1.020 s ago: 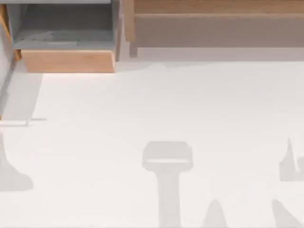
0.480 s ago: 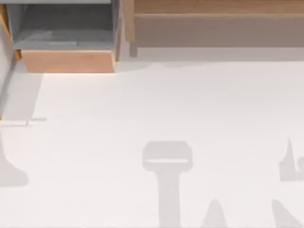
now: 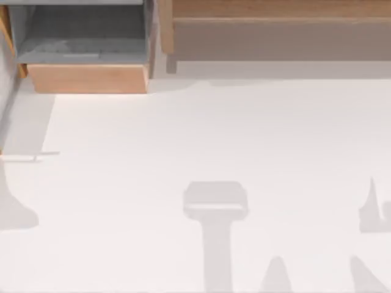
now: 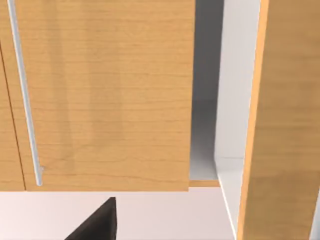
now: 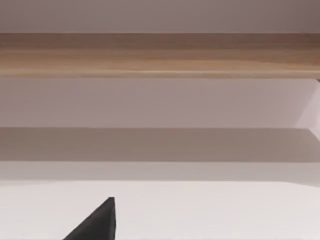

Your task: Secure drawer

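Standing pulled out at the table's (image 3: 214,134) far left corner, the drawer (image 3: 85,78) shows its wooden front and grey inside from above, beside the long wooden cabinet (image 3: 275,12) along the far edge. The left wrist view looks close at the drawer's front panel with its slim metal handle (image 4: 22,95); one dark fingertip of the left gripper (image 4: 97,222) sits just short of that panel, apart from it. Whether either gripper is released or clenched cannot be told. The right gripper (image 5: 95,222) faces the cabinet. Against the frame a second back, the drawer lies unchanged.
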